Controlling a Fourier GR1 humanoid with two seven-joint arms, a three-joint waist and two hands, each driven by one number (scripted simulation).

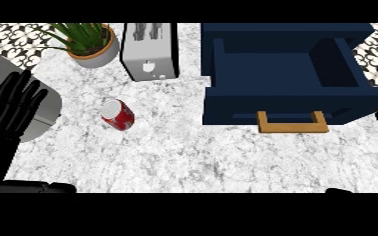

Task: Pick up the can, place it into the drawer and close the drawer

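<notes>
Fingers (29, 87) of left hand (21, 105) straight and spread, holding nothing, resting at far-left edge. Right hand barely shows at near-right corner; can't tell its state. Can (117, 114) is red w/ silver top, standing upright on the desk (184, 155), left of centre, near the left hand but apart from it. Drawer (284, 77) is dark blue, pulled open, wooden handle (292, 122) on its near face, right side. Desk is white-grey marble. Toaster (150, 51) and potted plant (88, 42) at far left; patterned tiles behind.
</notes>
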